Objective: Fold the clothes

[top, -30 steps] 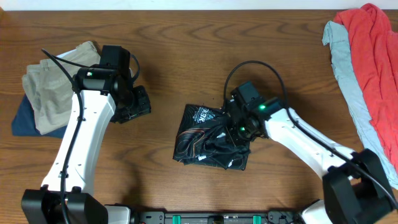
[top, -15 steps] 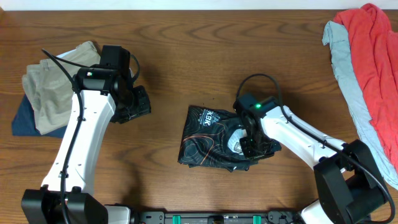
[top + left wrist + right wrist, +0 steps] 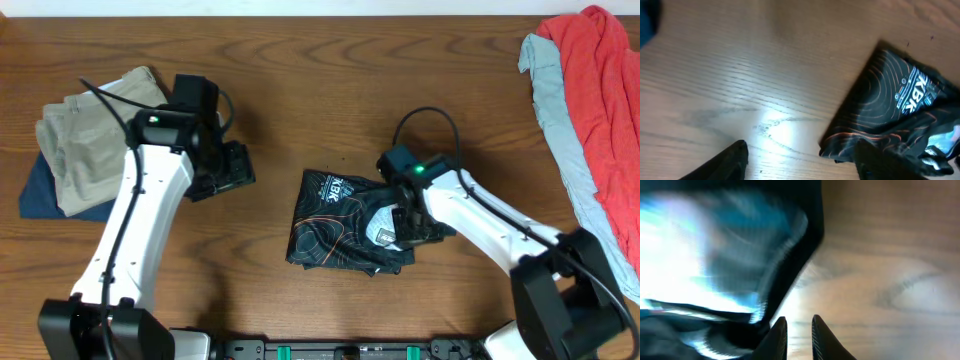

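Observation:
The black jersey lies folded into a small bundle at the table's middle, copper contour lines and a white logo showing. It also shows in the left wrist view and, blurred, in the right wrist view. My left gripper is open and empty, high over bare wood to the left of the jersey. My right gripper sits at the jersey's right edge. Its fingers are nearly together with only wood between them, just right of the fabric.
Khaki trousers lie on a navy garment at the far left. A red garment and a pale grey one lie at the right edge. Bare wood surrounds the jersey.
My right gripper has moved right, from on top of the jersey to its right edge, and the jersey's right side now lies folded over. My left arm has shifted slightly right towards the jersey.

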`<action>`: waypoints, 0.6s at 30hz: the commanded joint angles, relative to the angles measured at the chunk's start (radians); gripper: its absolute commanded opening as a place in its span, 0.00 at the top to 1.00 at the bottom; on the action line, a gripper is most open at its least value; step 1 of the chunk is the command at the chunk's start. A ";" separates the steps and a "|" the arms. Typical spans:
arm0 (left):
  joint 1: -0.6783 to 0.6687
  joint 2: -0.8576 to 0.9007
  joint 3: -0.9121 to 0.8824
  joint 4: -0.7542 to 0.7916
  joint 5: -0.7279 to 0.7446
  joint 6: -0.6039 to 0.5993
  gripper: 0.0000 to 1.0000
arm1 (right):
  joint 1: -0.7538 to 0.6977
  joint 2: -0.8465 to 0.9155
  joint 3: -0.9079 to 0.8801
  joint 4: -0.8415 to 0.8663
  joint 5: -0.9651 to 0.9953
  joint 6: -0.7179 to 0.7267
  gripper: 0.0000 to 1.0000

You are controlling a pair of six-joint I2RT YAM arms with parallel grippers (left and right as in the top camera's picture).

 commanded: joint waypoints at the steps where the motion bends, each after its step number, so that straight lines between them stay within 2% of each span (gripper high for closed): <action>1: -0.032 0.031 -0.040 0.045 0.066 0.100 0.29 | -0.028 -0.103 0.006 0.022 -0.022 0.003 0.83; 4: -0.062 0.051 -0.069 0.121 0.180 0.196 0.28 | -0.039 -0.156 0.006 0.049 -0.059 -0.054 0.76; 7: -0.092 0.079 -0.084 0.197 0.235 0.241 0.28 | -0.040 -0.167 0.006 0.062 -0.158 -0.127 0.76; 12: -0.154 0.152 -0.084 0.347 0.238 0.284 0.28 | -0.023 -0.145 -0.002 0.064 -0.348 -0.193 0.80; 18: -0.209 0.280 -0.084 0.510 0.238 0.292 0.27 | 0.024 -0.126 -0.023 0.069 -0.422 -0.182 0.81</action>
